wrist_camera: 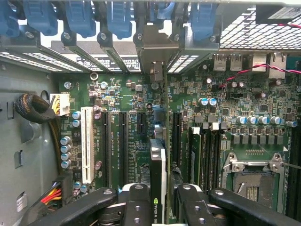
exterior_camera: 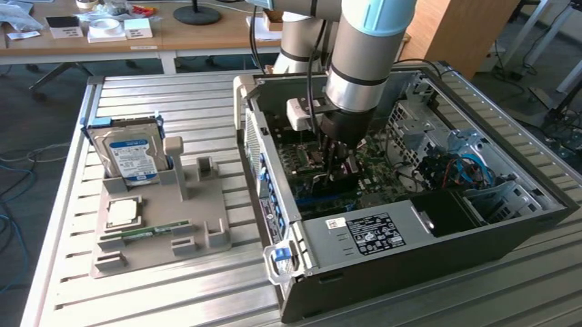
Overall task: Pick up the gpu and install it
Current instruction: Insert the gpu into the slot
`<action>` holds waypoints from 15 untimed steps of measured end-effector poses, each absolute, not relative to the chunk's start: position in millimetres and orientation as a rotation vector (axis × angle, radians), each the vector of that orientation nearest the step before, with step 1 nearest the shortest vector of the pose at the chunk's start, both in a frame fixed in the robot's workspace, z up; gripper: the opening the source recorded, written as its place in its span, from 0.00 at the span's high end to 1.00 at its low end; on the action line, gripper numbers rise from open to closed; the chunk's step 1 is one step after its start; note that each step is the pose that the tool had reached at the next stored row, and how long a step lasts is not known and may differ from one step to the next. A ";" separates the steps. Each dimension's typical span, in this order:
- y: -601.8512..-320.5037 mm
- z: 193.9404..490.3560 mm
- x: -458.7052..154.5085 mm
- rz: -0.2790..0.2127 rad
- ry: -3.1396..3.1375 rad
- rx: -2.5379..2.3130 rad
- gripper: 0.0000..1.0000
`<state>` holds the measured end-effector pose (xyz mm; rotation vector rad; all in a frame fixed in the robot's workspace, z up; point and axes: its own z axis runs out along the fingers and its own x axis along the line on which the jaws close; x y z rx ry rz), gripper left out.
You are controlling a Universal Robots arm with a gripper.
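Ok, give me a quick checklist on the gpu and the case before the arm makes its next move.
1. gpu between the gripper fingers: ok.
2. Card standing edge-on over the motherboard slots: ok.
3. Bracket end at the rear slot openings: ok.
4. Card fully seated in its slot: cannot tell.
5. Arm inside the open computer case, clear of its walls: ok.
6. Hard drive and RAM stick in the holder: ok.

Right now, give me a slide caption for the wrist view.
Gripper holding the gpu edge-on over the motherboard slots inside the computer case.
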<state>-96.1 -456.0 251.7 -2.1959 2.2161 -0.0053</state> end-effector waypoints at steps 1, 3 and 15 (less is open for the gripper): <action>-456.0 251.7 -96.2 -0.005 2.216 -2.196 0.73; -456.0 251.7 -96.1 -0.005 2.216 -2.196 0.73; -456.7 251.5 -96.3 -0.003 2.215 -2.195 0.73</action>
